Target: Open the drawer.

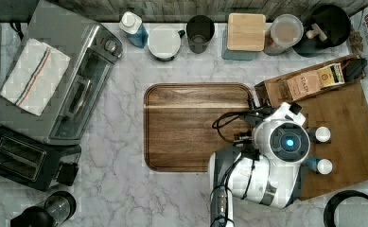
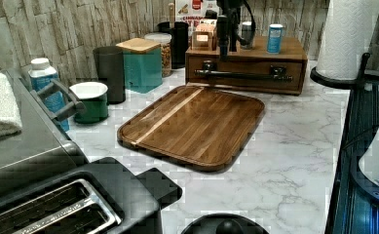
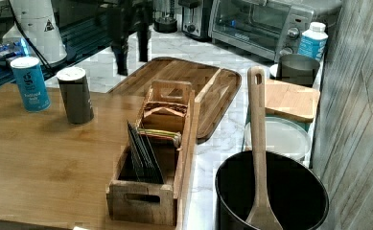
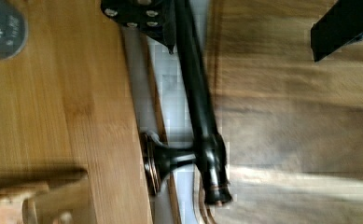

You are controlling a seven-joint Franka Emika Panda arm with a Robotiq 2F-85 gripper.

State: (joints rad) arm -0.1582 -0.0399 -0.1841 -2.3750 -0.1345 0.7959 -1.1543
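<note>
The drawer (image 2: 245, 84) is the light bamboo front of a low box, and in the left view it sits flush with the box. Its black bar handle (image 2: 243, 75) runs across that front. My gripper (image 2: 228, 53) hangs upright just above the handle and is open. In the wrist view the handle (image 4: 198, 93) lies between the two fingers, close against one finger (image 4: 144, 16) and well apart from the other (image 4: 338, 28). In the right view the gripper (image 3: 132, 61) stands at the box's far edge. Nothing is held.
A dark wooden tray (image 1: 196, 125) lies on the marble right in front of the drawer. On the box's top board (image 1: 347, 127) stand two shakers (image 1: 322, 135) and a wooden tea caddy (image 1: 309, 80). A paper towel roll (image 2: 345, 39) stands beside the box. Canisters line the back wall.
</note>
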